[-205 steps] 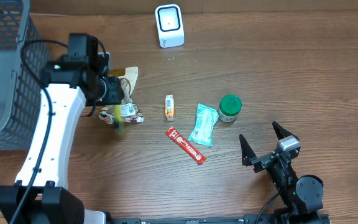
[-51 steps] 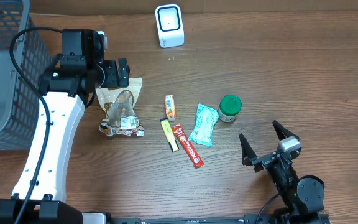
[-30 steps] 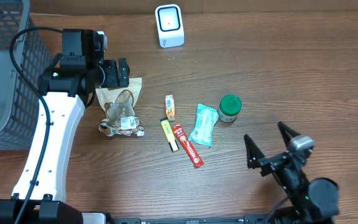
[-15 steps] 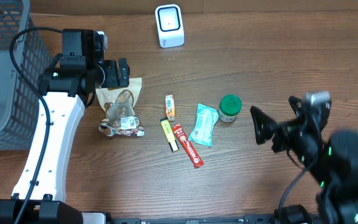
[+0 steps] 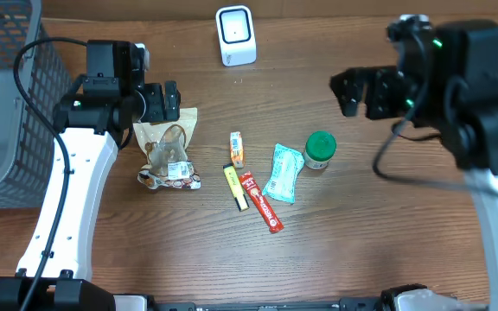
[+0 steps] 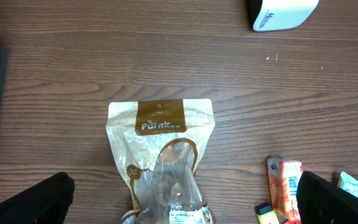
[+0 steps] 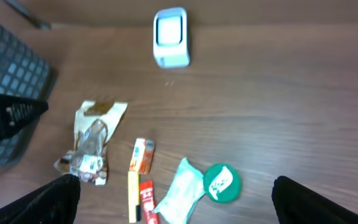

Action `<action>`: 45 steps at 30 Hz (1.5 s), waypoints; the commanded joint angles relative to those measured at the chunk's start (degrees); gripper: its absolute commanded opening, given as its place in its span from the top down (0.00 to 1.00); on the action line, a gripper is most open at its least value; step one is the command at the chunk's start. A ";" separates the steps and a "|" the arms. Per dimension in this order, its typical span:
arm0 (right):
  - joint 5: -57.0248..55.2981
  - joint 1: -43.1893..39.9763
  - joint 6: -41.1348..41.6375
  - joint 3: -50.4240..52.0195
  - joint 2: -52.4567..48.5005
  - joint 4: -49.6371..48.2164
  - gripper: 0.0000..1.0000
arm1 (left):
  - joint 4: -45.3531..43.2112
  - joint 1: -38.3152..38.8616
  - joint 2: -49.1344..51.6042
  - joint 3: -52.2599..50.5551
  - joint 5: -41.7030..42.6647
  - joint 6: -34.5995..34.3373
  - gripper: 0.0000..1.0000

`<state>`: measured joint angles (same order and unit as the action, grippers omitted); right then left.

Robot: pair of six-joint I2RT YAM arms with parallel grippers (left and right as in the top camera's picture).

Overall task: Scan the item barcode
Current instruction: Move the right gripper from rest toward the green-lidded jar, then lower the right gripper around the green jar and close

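Both pairs of jaws stand wide open and hold nothing. The left jaws hang over the top end of the brown-and-clear snack bag (image 6: 160, 155), which lies flat on the bench (image 5: 387, 250) between the two left fingers (image 6: 36, 199) without touching them. Ahead of these jaws and off to their right sits the white scanner (image 5: 235, 34), upright, with bare wood between it and the bag. Close inside the right-hand finger lies a small orange packet (image 6: 283, 180), with the tip of a yellow stick (image 6: 267, 213) just below it (only its end shows from the wrist). To the far left of the left jaws stands the wire basket (image 5: 3, 104).

The right jaws are well above the bench and look down on the whole spread. Nearest beneath them is the green-lidded jar (image 7: 221, 182), touching or nearly touching a teal sachet (image 7: 179, 193) on its left. Further left lie a red stick (image 7: 146, 200) and the yellow stick side by side, then the orange packet and the snack bag. The scanner lies ahead of the right jaws, well apart from the row of items.
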<state>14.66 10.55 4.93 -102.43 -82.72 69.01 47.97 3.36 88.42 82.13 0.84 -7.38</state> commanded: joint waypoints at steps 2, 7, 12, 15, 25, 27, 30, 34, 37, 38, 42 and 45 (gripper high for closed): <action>2.84 -0.07 0.26 -1.03 -5.84 2.19 0.02 | -0.20 0.04 0.39 0.33 0.22 -0.37 0.00; 1.38 -0.07 6.19 -0.11 -12.22 6.43 0.00 | -0.20 0.04 0.39 0.33 0.22 -0.37 0.00; -3.28 -0.07 13.40 1.20 -17.97 8.74 0.00 | -0.20 0.04 0.37 0.33 0.22 -0.37 0.00; -7.23 -0.04 18.80 1.79 -20.68 8.55 0.00 | -0.20 0.04 0.37 0.33 0.22 -0.37 0.00; -9.73 0.11 25.57 8.37 -21.92 2.36 0.00 | -0.20 0.04 0.37 0.33 0.22 -0.37 0.00; -9.73 0.09 25.57 10.40 -21.92 1.29 0.00 | -0.20 0.04 0.37 0.33 0.22 -0.37 0.00; -9.70 0.11 25.55 13.42 -21.92 -1.11 0.00 | -0.20 0.04 0.37 0.33 0.22 -0.37 0.00; -9.68 0.11 25.51 17.07 -21.92 -4.85 0.00 | -0.20 0.04 0.37 0.33 0.22 -0.37 0.00; -9.68 0.11 25.51 18.49 -21.92 -5.84 0.00 | -0.17 0.04 0.37 0.33 0.22 -0.37 0.00; -9.68 0.11 25.53 18.75 -21.92 -5.97 0.00 | -0.20 0.04 0.39 0.33 0.22 -0.37 0.00; -9.66 0.11 25.51 18.97 -21.92 -6.43 0.00 | -0.20 0.04 0.39 0.33 0.22 -0.37 0.00; -9.66 0.46 25.49 19.10 -21.94 -6.84 0.00 | -0.20 0.04 0.39 0.33 0.22 -0.37 0.00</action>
<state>5.54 10.59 30.00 -83.85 -104.99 62.63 47.94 3.36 88.42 82.13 0.84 -7.38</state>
